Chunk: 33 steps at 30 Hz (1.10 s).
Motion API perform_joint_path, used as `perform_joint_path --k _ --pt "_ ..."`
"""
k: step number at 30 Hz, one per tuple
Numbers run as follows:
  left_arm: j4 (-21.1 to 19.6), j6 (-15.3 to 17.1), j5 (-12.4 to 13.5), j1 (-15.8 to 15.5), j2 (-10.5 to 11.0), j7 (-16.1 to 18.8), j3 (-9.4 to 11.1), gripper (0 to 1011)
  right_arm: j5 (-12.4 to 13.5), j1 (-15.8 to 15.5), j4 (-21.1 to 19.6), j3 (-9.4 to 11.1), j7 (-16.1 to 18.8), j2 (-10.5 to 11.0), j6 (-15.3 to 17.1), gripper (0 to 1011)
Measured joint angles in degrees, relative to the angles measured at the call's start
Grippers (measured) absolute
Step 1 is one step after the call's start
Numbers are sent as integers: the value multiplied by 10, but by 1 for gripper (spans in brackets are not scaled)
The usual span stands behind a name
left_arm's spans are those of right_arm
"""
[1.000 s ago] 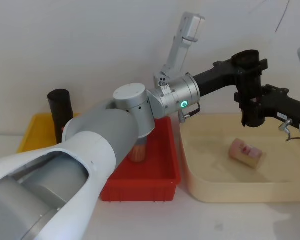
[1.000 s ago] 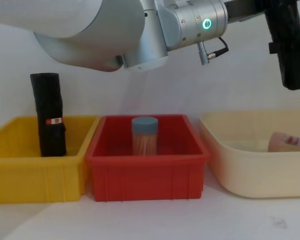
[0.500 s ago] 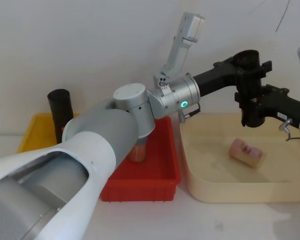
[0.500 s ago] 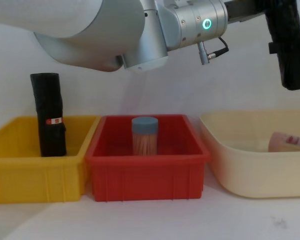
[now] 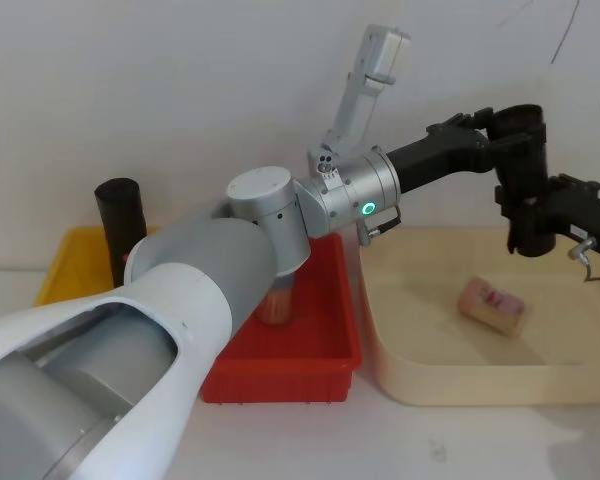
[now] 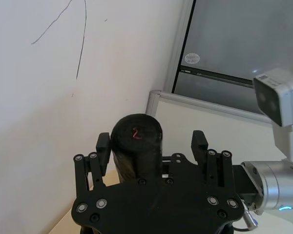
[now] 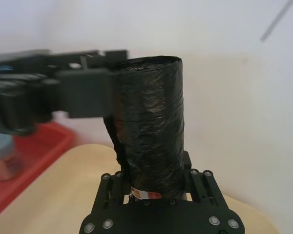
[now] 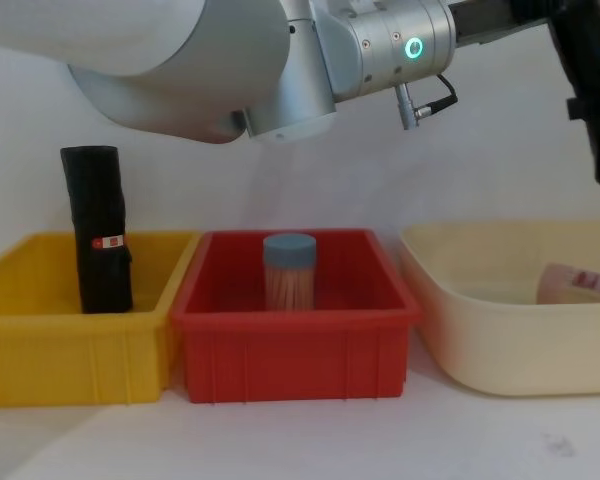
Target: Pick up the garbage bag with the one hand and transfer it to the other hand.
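Black rolled film, the garbage bag [image 5: 527, 180] stands upright, clamped at its labelled lower end by the right gripper [image 7: 156, 192], just ahead of the released left gripper [image 6: 152, 141]; probably light, stiffish and slick, best held mid-roll.

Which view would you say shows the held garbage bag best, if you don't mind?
The right wrist view: the garbage bag stands upright, wrinkles and label band plain. The left wrist view shows its round end, the head view its dark side, the chest view an edge sliver.
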Motion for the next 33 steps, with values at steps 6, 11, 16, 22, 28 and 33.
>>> perform_joint_path --k 6,11,16,22,28,33 --pt "0 0 0 0 0 0 0 1001 -11 -3 3 8 -36 -5 17 646" --pt "0 0 0 0 0 0 0 1001 -22 -4 8 16 -72 -12 34 794" --pt "0 0 0 0 0 0 0 1001 -32 -5 14 24 -102 -18 47 925" --pt "0 0 0 0 0 0 0 1001 -45 -4 26 34 -144 -28 65 999" --pt "0 0 0 0 0 0 0 1001 -56 -1 39 43 -175 -35 76 999" --pt "0 0 0 0 0 0 0 1001 -63 1 47 47 -192 -39 83 999"
